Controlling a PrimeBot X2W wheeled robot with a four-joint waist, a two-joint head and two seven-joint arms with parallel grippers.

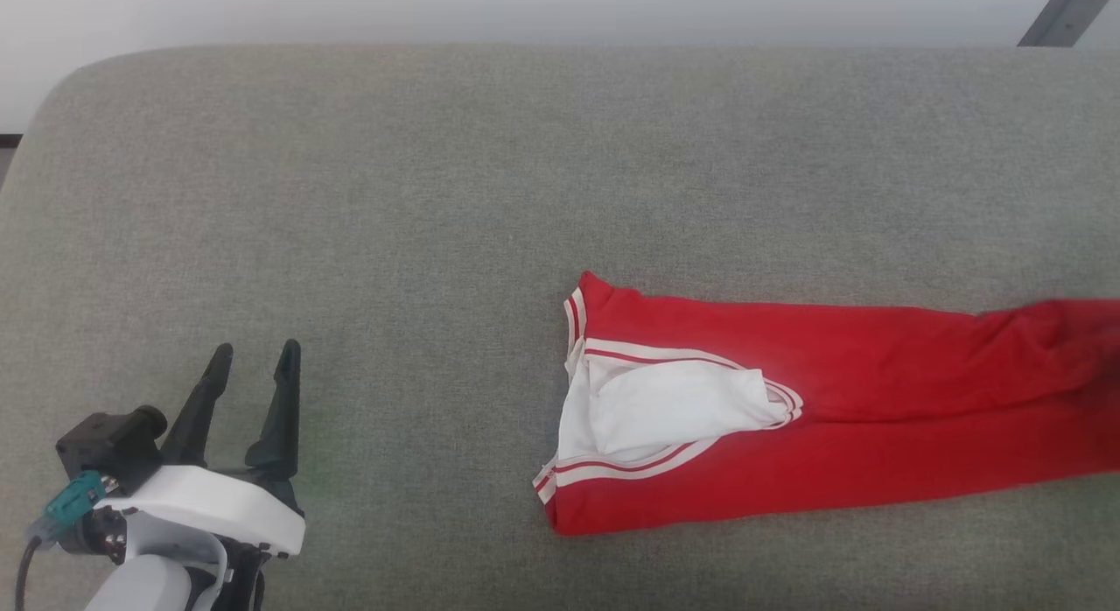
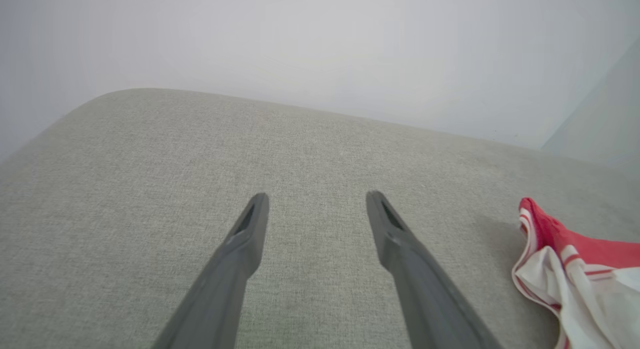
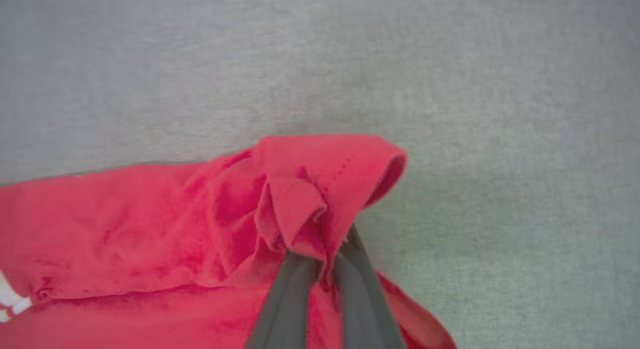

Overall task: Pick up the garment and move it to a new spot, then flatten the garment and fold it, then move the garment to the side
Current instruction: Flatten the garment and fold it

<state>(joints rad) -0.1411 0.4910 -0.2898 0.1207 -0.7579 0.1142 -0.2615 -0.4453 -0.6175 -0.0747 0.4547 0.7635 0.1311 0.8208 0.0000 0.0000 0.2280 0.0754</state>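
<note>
Two fingers of the right gripper (image 3: pixel 322 254) pinch a red fold of the garment (image 1: pixel 875 375), tips hidden under cloth. The garment lies, seemingly folded lengthwise, at the right of the grey cushion (image 1: pixel 350 200), its right end cut off; the left gripper (image 1: pixel 257 348) is spread at near left.

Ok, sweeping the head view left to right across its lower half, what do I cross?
The left pincer → bare grey cushion → the garment, its white end first, the red body running off the right edge.
</note>
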